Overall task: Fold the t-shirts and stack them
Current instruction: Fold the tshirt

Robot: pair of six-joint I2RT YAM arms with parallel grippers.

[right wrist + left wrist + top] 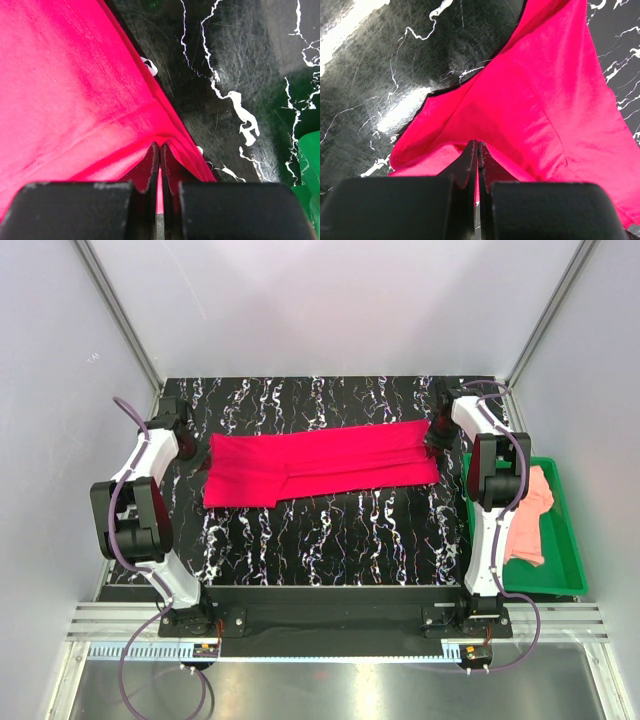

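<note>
The crimson-red t-shirt (315,465) lies folded into a long band across the far half of the black marbled table. My left gripper (190,448) is shut on its left end; the wrist view shows red cloth (530,110) pinched between the closed fingers (468,160). My right gripper (438,443) is shut on its right end, with the red cloth (75,90) clamped between its fingers (170,162). The salmon-pink t-shirt (530,515) lies crumpled in the green tray at the right.
The green plastic tray (570,550) stands off the table's right edge, beside the right arm; its corner shows in the right wrist view (310,165). The table (330,540) has a black marbled top. White enclosure walls stand at the back and both sides.
</note>
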